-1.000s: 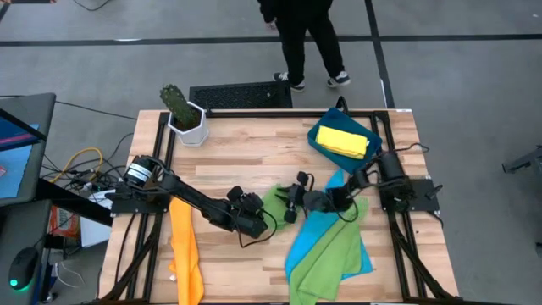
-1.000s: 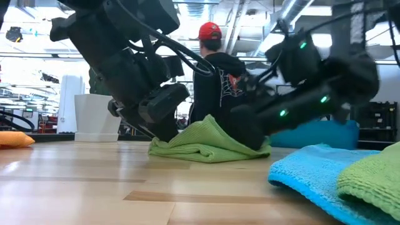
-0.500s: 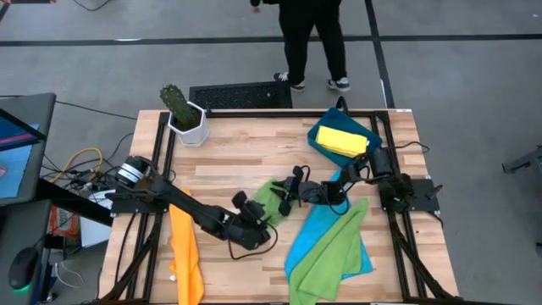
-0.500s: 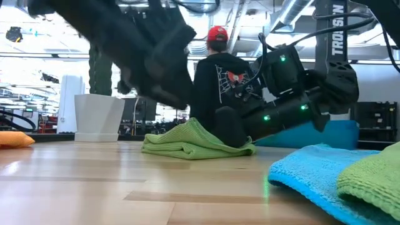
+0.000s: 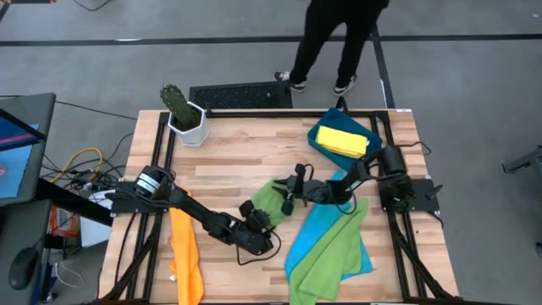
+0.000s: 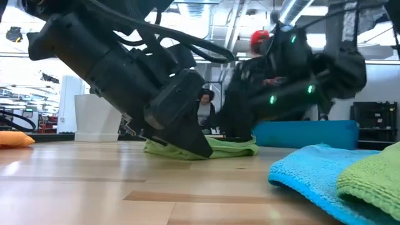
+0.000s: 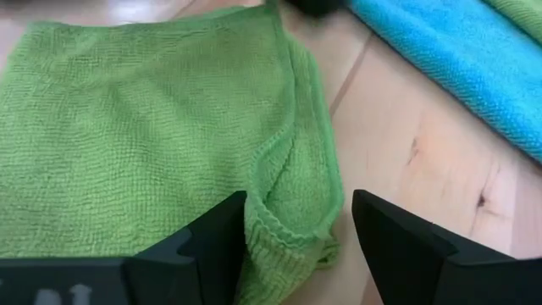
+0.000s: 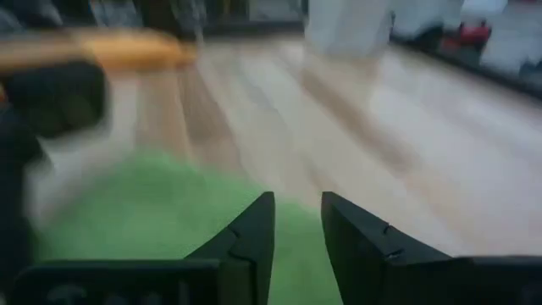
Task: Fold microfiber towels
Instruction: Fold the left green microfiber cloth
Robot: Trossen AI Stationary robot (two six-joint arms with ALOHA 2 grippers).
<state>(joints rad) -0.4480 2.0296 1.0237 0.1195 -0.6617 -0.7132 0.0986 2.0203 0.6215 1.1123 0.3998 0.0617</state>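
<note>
A folded lime green towel (image 5: 268,196) lies flat on the table's middle; it also shows in the low view (image 6: 232,147) and the left wrist view (image 7: 144,127). My left gripper (image 7: 292,233) is open and low at the towel's near corner (image 6: 203,150), which lies between its fingers. My right gripper (image 5: 287,195) hovers over the towel's far right part, its fingers a narrow gap apart (image 8: 297,227) with nothing between them. A bright blue towel (image 5: 309,233) and a second green one (image 5: 330,250) lie at the near right. An orange towel (image 5: 185,254) lies near left and a yellow one (image 5: 343,141) in the tray. My left gripper comes down slanting from the table's left and near side. One finger (image 7: 222,235) lies on the top layer beside the towel's folded corner edge (image 7: 275,216). The other finger (image 7: 385,237) stands over bare wood. The towel lies flat on the table, not pinched.
A dark-blue tray (image 5: 318,135) stands at the far right. A white pot with a cactus (image 5: 185,117) stands at the far left corner. Bare wood (image 5: 237,161) lies between them. A person (image 5: 326,42) walks behind the table.
The green towel's raised peak has dropped, and the towel now lies flat. My left gripper has moved a little toward the near edge and come down at the towel's near corner. My right gripper has shifted slightly toward the far edge and risen off the towel.
</note>
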